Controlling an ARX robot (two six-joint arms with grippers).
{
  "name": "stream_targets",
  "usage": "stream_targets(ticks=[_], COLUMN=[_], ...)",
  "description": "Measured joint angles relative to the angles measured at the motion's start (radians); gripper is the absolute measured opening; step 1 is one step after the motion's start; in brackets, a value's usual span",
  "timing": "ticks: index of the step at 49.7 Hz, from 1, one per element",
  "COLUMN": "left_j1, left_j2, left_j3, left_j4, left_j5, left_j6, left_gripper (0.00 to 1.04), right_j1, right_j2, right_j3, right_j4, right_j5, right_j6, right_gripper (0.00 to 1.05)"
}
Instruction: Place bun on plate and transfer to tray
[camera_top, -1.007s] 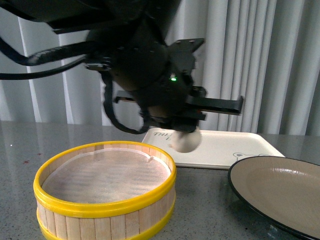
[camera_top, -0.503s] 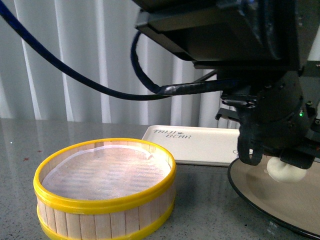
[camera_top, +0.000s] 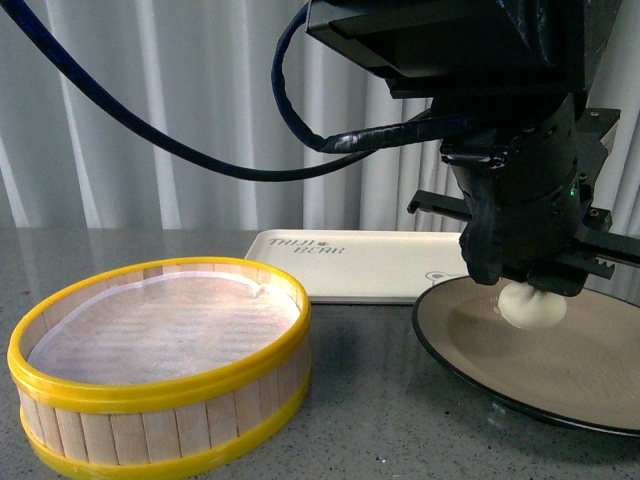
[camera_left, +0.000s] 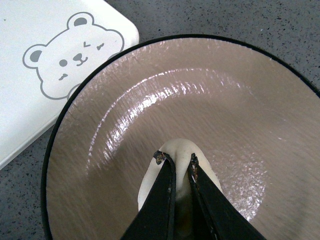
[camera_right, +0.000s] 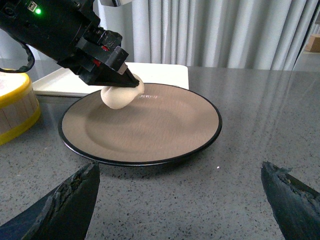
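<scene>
Left wrist view: the bun (camera_left: 181, 149) is pinched between the nearly closed left fingers (camera_left: 162, 200), low over the plate (camera_left: 200, 90), beside the tray (camera_left: 30, 100). Placing is judged underway; release is needed next. Meanwhile the right fingers (camera_right: 65, 205) are spread wide, empty.

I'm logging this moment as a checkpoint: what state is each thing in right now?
bun: pinched in the left gripper, low over the plate.
left gripper: shut on the bun.
right gripper: open, holding nothing.
plate: lying flat, right way up.
tray: flat, nothing seen on it.
steamer basket: lidless, paper-lined, no bun inside.
</scene>
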Motion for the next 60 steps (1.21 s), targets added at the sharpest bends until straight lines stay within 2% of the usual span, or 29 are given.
stream_targets(ticks=[10,19,43,60], left_j1=[-0.003,0.0,0.004,0.013], left_j2=[0.026,0.092,0.164,0.156], left_j3=[0.036,0.172,0.291,0.315], left_j4=[-0.004,-0.087,-0.196,-0.211], left_j5=[-0.001,-0.022,-0.027,0.016], left_j6=[-0.008,-0.005,-0.019,-0.04], left_gripper=[0.05,0.05,1.0,0.98], right_j1=[0.0,0.0,0.0,0.0], right_j2=[0.0,0.0,0.0,0.0], right_j3=[0.0,0.0,0.0,0.0], right_j4=[0.0,0.0,0.0,0.0], right_j5=[0.0,0.0,0.0,0.0], right_j6=[0.0,0.0,0.0,0.0], right_gripper=[0.96,0.96,0.96,0.96])
